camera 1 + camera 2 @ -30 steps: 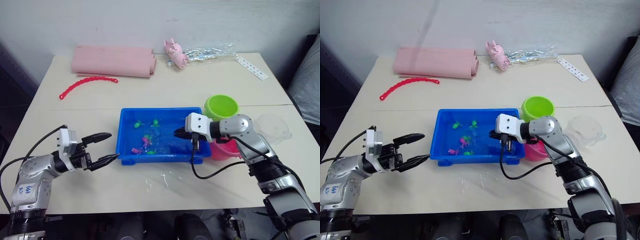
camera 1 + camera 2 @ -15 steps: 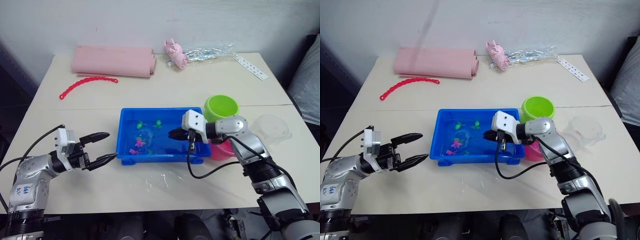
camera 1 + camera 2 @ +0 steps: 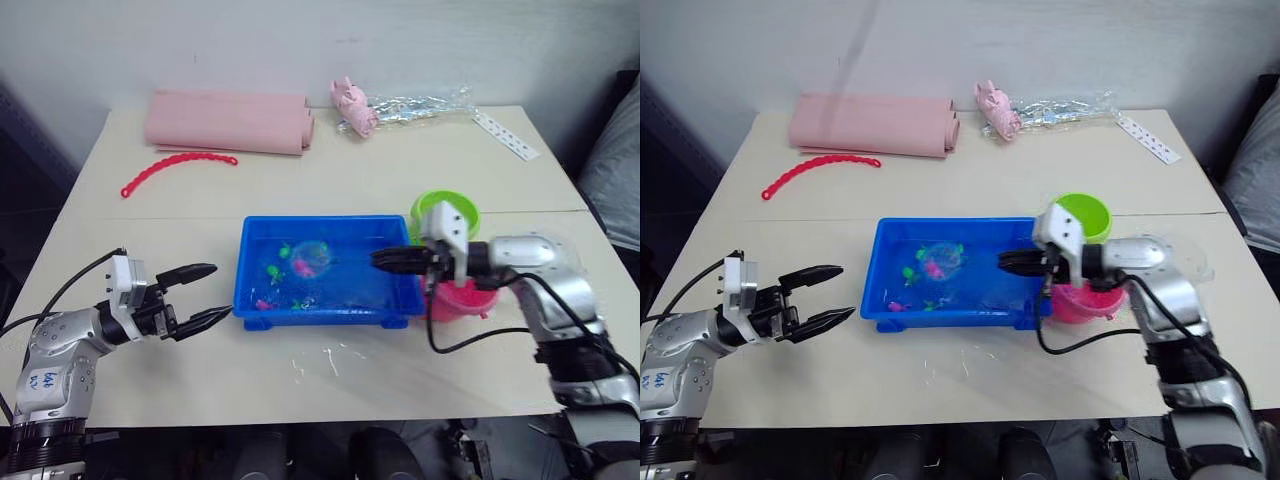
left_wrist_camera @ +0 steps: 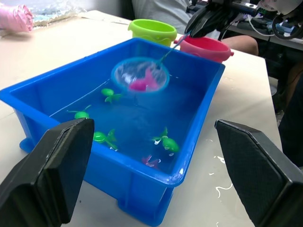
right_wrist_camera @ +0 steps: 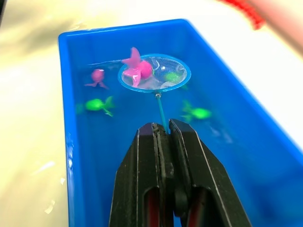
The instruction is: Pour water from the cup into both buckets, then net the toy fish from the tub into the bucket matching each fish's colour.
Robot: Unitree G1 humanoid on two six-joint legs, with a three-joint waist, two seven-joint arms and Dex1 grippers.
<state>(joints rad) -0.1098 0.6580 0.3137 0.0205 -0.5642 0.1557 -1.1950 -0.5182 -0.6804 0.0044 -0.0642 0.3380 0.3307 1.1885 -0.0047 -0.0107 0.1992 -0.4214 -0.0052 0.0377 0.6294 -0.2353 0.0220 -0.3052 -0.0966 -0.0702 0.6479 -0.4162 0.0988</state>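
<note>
The blue tub (image 3: 322, 313) holds water and several green fish (image 4: 107, 138) and pink fish (image 5: 97, 75). My right gripper (image 3: 383, 260) is over the tub's right end, shut on the thin handle of a small round net (image 3: 312, 257). The net is raised above the water with one pink fish (image 5: 137, 70) in it. The green bucket (image 3: 445, 212) and pink bucket (image 3: 462, 299) stand just right of the tub, behind and under my right wrist. My left gripper (image 3: 208, 294) hovers open left of the tub, holding nothing. My right forearm hides the cup.
At the table's back lie a folded pink cloth (image 3: 228, 122), a red bead chain (image 3: 178, 170), a pink pig toy (image 3: 352, 105), crinkled clear wrap (image 3: 420, 103) and a white strip (image 3: 505, 135). Water drops (image 3: 325, 360) lie in front of the tub.
My right gripper has drawn back to the right towards the buckets, and the net has come up out of the water with a pink fish in it. The left arm has stayed put.
</note>
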